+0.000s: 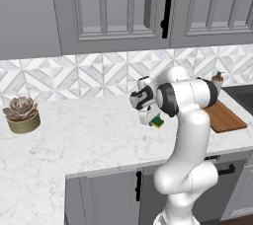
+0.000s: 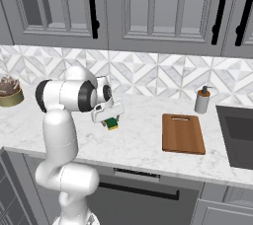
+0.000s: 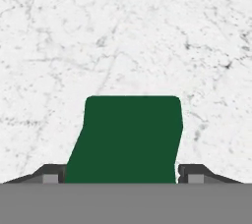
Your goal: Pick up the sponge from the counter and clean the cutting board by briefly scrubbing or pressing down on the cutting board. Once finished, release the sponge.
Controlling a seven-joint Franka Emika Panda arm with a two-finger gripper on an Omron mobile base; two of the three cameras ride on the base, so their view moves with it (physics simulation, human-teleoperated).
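The sponge point(image 3: 129, 137) shows its dark green top between my two fingertips, skewed a little to one side. A thin gap shows on each side of it, so my gripper point(image 3: 120, 174) stands open around the sponge rather than pressing it. In the base views the sponge point(image 1: 157, 122) point(image 2: 112, 124) sits just under the gripper point(image 1: 153, 119) point(image 2: 108, 119), low over the white marble counter point(image 1: 89, 135). I cannot tell whether the sponge touches the marble. The reddish-brown cutting board point(image 2: 183, 133) point(image 1: 225, 116) lies flat well to the right, apart from the sponge.
A soap dispenser point(image 2: 201, 100) stands behind the board, and a dark sink point(image 2: 239, 135) lies at the far right. A potted succulent point(image 1: 21, 114) sits at the far left. Wall cabinets hang above the tiled backsplash.
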